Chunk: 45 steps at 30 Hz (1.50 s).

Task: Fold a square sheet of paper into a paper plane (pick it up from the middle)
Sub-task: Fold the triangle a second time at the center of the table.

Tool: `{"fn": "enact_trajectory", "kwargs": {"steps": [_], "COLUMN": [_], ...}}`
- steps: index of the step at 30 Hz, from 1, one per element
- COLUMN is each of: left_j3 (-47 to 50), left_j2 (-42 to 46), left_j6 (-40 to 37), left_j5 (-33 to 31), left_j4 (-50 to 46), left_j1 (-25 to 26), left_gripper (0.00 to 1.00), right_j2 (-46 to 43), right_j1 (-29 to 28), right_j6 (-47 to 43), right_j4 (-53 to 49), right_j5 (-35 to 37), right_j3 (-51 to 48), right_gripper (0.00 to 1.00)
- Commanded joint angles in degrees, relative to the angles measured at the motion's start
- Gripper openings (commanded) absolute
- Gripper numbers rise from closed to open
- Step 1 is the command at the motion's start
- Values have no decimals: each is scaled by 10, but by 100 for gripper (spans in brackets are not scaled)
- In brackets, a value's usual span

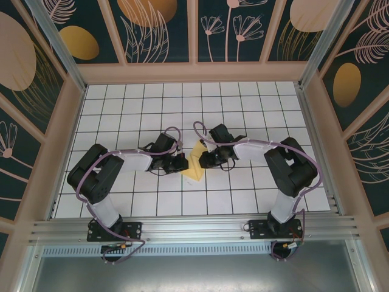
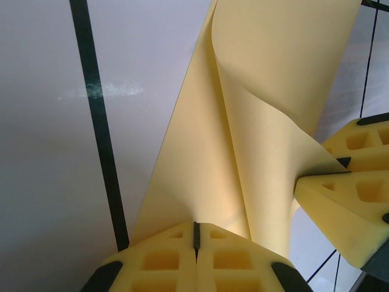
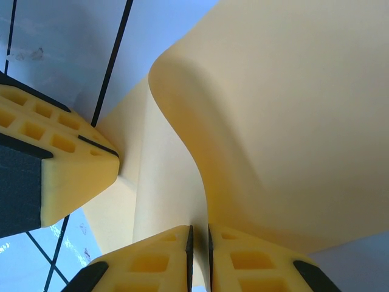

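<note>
The pale-yellow square sheet of paper [image 1: 196,165] is held just above the white tiles at mid-table, creased and curled, between both grippers. My left gripper [image 1: 184,163] pinches its left side. In the left wrist view the yellow fingers [image 2: 196,228] are pressed together on the paper [image 2: 243,121], with the other gripper's fingertips [image 2: 346,194] biting a fold at right. My right gripper [image 3: 199,232] stands with a slim gap between its pads, and a fold of the paper [image 3: 292,121] runs into that gap. The left fingertip [image 3: 73,164] shows at the left. A paper plane is out of view.
The white grid table [image 1: 243,194] is boxed in by wooden walls [image 1: 61,140] on three sides. An aluminium rail [image 1: 194,228] carrying both arm bases runs along the near edge. Both forearms lie low, converging on the centre.
</note>
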<state>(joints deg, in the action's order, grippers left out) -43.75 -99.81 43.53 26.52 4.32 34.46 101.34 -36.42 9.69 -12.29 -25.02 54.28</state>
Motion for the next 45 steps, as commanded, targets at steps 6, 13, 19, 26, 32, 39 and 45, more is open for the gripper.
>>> {"fn": "enact_trajectory", "kwargs": {"steps": [6,13,19,26,32,39,45], "left_j3": [-2,-7,-7,-9,-9,-7,-10], "left_j2": [-13,-15,-17,-17,-19,-18,-11], "left_j6": [-12,-13,-13,-13,-15,-16,-15], "left_j5": [-27,-25,-25,-25,-25,-27,-28], "left_j4": [-36,-37,-38,-38,-40,-41,-43], "left_j1": [-1,-1,-1,0,0,-1,-1], "left_gripper": [0,0,0,0,0,0,0], "right_j2": [-1,14,18,19,22,30,32], "right_j1": [-1,-5,-6,-6,-6,-7,-7], "right_j6": [-10,-11,-13,-14,-16,-15,-13], "right_j4": [-5,0,-6,-10,-11,-15,-18], "right_j5": [17,19,29,45,45,41,51], "right_j3": [3,8,10,16,22,20,14], "right_gripper": [17,17,17,17,17,17,17]}}
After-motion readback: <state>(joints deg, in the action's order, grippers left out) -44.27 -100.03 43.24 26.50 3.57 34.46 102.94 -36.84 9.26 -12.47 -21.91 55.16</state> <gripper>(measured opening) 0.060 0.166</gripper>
